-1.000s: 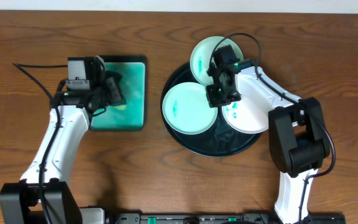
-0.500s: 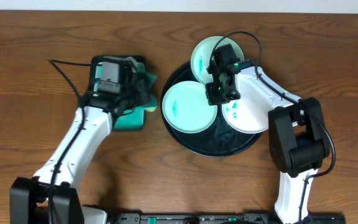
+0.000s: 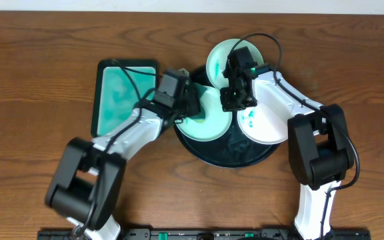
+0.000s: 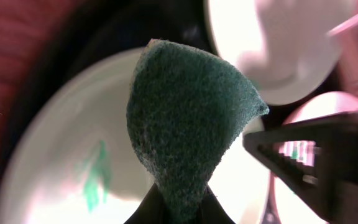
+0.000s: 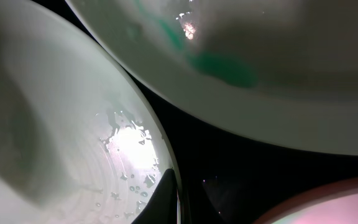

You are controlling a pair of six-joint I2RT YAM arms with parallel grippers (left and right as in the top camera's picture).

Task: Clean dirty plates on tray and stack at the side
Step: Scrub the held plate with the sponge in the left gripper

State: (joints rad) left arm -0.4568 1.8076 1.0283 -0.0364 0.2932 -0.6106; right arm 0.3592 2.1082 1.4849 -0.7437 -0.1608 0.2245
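The dark round tray (image 3: 227,152) holds three plates. A mint plate (image 3: 212,128) lies at its left, a second mint plate (image 3: 220,55) at the top, and a white plate (image 3: 269,127) with teal smudges at the right. My left gripper (image 3: 191,110) is shut on a dark green sponge (image 4: 188,118) and holds it just over the left mint plate (image 4: 61,143), which has a teal smear. My right gripper (image 3: 233,101) is shut on that plate's right rim (image 5: 73,124); one finger (image 5: 169,199) lies over the edge. A smeared plate (image 5: 260,68) lies beyond it.
A green rectangular sponge tray (image 3: 122,97), with no sponge in it, lies on the wooden table left of the round tray. The two arms are close together over the round tray's upper half. The right gripper shows as a dark shape (image 4: 316,155) at the right of the left wrist view.
My left arm has swung right from the sponge tray, carrying the sponge to a spot over the left mint plate. The right arm has not moved.
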